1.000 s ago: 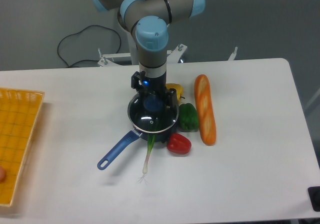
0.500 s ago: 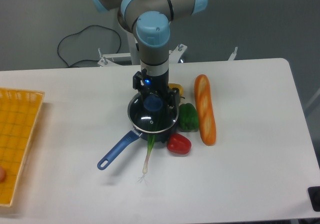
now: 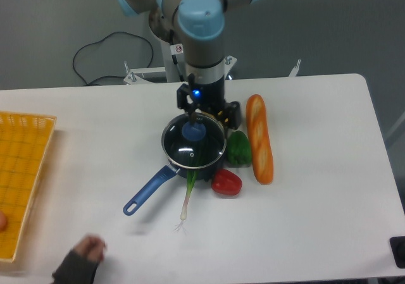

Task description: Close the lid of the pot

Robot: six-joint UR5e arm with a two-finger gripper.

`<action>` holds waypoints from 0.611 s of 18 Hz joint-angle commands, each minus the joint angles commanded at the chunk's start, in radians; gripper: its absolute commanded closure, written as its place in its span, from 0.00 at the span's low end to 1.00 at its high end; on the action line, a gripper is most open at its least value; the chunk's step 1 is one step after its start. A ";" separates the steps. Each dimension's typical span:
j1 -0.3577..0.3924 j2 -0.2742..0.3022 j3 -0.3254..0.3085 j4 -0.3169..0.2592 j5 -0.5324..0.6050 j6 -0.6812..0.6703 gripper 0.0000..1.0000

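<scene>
At frame centre we see the round clear glass lid (image 3: 193,148) seated on the small dark saucepan (image 3: 197,168) with the long blue handle, so we judge the two-finger gripper (image 3: 197,117), hovering above the blue knob (image 3: 193,131), has let go, though we cannot tell its spread.

Single arm reaches down from rear mount, grey links, light-blue joint caps. Wrist vertical, small blue light lit on its front. Gripper (image 3: 204,118) points straight down, black body, fingers spread apart, nothing between them. Fingertips raised, well above surface level. Second party: bare hand (image 3: 79,265) in dark sleeve at bottom edge, blurred.
</scene>
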 joint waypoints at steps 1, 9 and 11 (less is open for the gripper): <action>0.015 -0.005 0.000 0.002 0.003 0.038 0.00; 0.149 -0.106 0.101 -0.008 0.009 0.239 0.00; 0.173 -0.150 0.153 -0.044 0.011 0.322 0.00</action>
